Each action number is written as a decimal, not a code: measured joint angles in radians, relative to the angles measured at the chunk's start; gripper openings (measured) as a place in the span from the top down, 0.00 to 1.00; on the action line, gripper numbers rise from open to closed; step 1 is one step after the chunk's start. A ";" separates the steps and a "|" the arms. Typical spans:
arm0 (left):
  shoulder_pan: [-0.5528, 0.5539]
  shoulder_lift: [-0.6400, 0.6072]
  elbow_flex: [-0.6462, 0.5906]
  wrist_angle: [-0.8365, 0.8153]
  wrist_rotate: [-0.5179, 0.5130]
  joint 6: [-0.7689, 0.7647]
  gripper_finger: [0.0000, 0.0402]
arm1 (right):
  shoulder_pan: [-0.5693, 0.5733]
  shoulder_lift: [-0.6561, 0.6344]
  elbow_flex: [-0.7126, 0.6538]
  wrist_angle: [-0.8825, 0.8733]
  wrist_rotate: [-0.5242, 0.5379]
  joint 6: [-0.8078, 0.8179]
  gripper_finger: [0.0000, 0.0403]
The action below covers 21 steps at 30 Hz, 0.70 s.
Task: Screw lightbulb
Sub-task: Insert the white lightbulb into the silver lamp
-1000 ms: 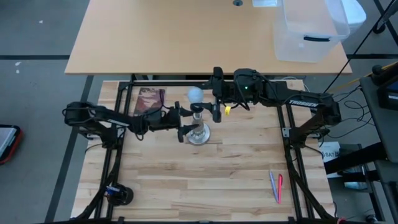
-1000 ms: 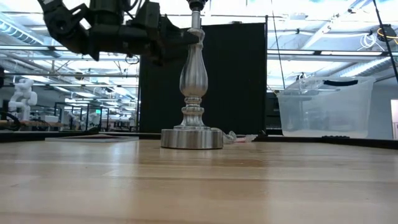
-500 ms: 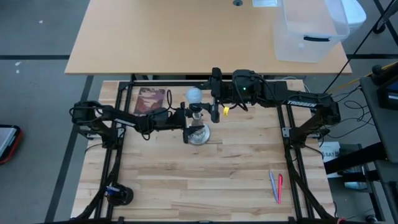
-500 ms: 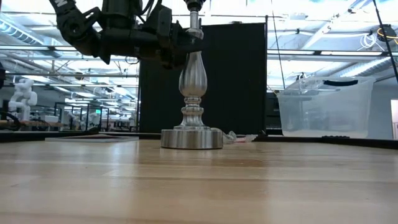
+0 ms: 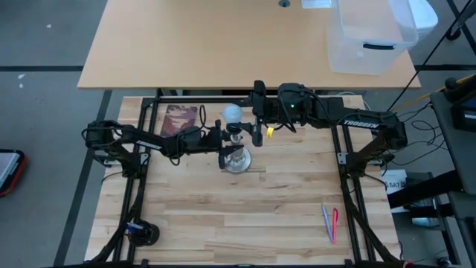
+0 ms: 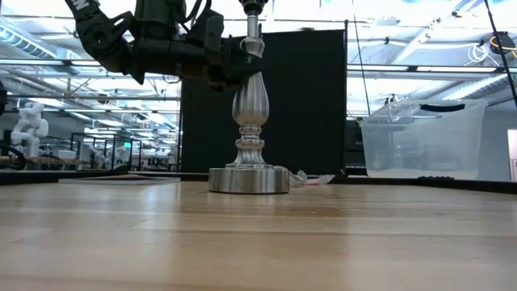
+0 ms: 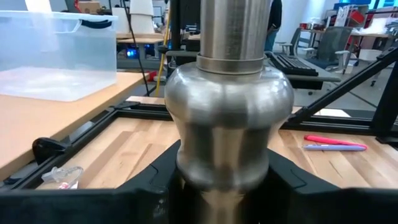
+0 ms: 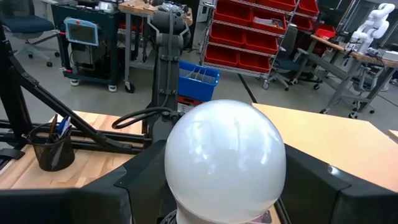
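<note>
Step in hand: seating the bulb [image 5: 233, 113] in the stand [image 5: 237, 159]. The left tool [image 5: 224, 148] clamps the stand's stem to steady it; the right tool [image 5: 257, 123], fingers flanking the bulb, probably grips it and should turn it square to the socket. Bulb: white, glossy, round-headed, atop the stand.

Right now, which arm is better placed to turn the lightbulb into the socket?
The right: its tool sits at the lightbulb, while the left tool grips the lamp stand, steadying it.

one lightbulb [image 5: 233, 113], one lamp stand [image 5: 237, 159], two pens [image 5: 329, 222], one clear bin [image 5: 370, 33]
</note>
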 joint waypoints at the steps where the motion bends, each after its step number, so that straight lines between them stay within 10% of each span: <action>1: 0.000 0.000 0.001 -0.004 -0.001 0.005 0.66 | 0.000 0.000 0.000 -0.002 0.006 0.002 0.38; 21: -0.012 0.000 0.001 -0.025 -0.129 0.001 0.66 | 0.067 0.001 0.000 -0.029 0.239 0.080 0.38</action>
